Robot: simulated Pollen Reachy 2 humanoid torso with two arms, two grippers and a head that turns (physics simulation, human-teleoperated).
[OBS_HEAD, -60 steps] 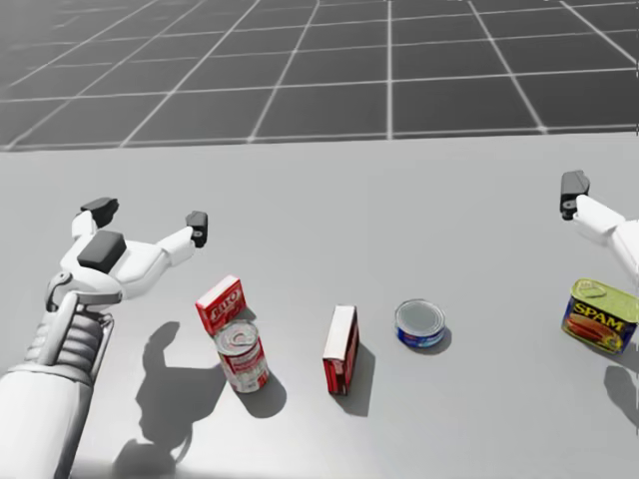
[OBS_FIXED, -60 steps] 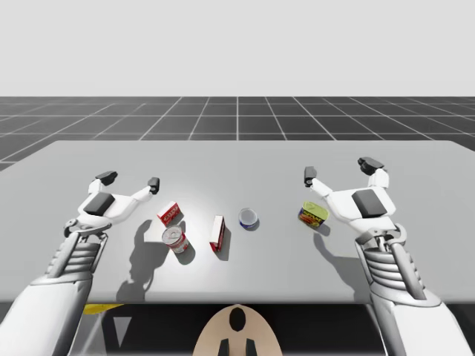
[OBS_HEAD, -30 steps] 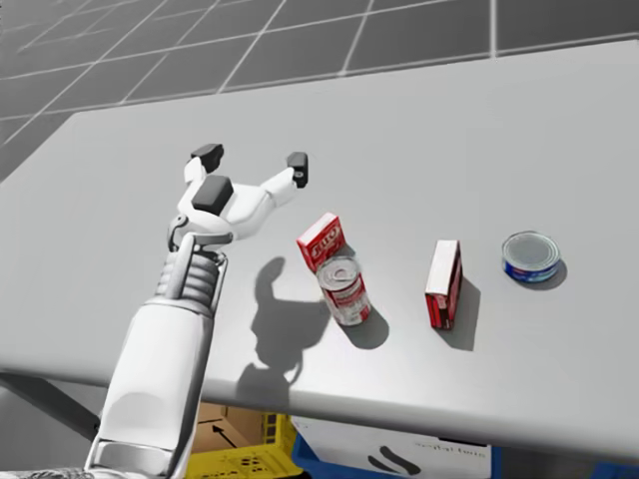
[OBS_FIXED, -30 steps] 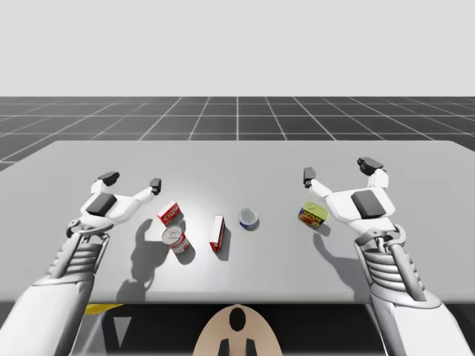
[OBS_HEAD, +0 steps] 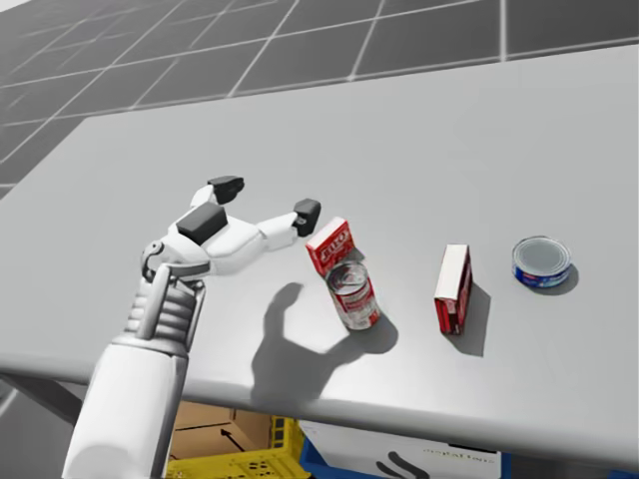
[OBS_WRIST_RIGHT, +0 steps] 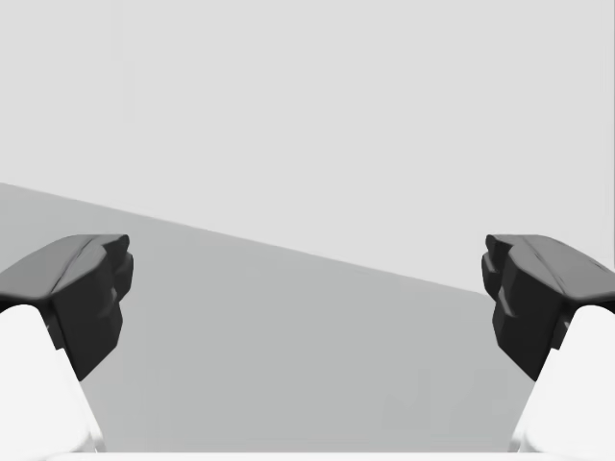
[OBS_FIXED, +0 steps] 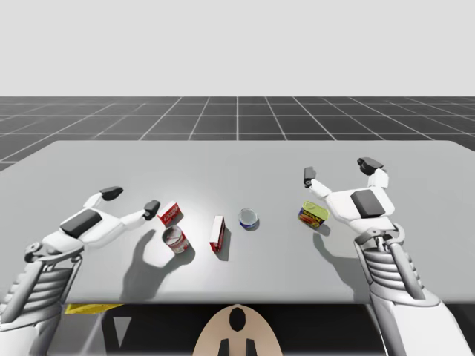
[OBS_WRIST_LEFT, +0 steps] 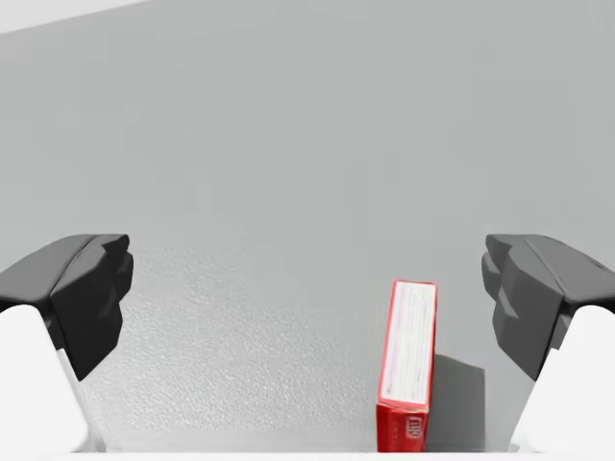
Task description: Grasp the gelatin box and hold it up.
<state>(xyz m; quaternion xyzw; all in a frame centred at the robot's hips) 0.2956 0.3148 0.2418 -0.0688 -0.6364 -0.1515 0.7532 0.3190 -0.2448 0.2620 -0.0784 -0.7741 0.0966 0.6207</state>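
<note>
My left claw wide open, holding nothing, well above surface. Gelatin box, small and red, on surface ahead of and below the claw, close to one finger, no contact that I can see. Red-and-white can just beside box, on my side. Then tall red box upright, flat blue can, yellow rectangular can. My right claw wide open, empty, near yellow rectangular can.

Three cans, two boxes
</note>
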